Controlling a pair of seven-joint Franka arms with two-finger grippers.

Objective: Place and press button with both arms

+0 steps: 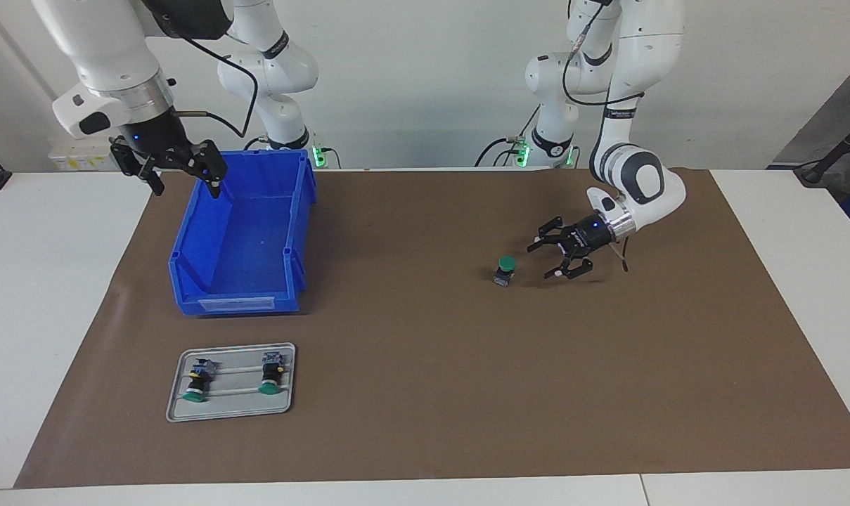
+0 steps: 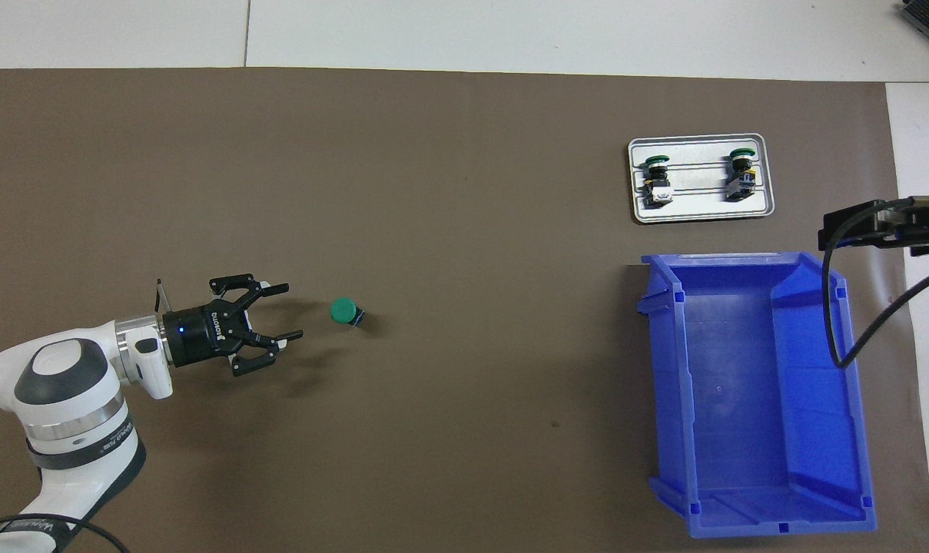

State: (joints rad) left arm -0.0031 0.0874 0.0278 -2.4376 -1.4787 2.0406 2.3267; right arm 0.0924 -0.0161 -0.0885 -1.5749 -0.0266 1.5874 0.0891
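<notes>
On the mat | button just beside left gripper's spread fingers, untouched

this place looks like a robotics lab, not a home or a shop. two white robot arms stand at a white table in front of a plain pale wall, with black cables and green lights at their bases. a brown mat covers the table as a work surface. a blue plastic parts bin and a small metal tray stand on the mat.
</notes>
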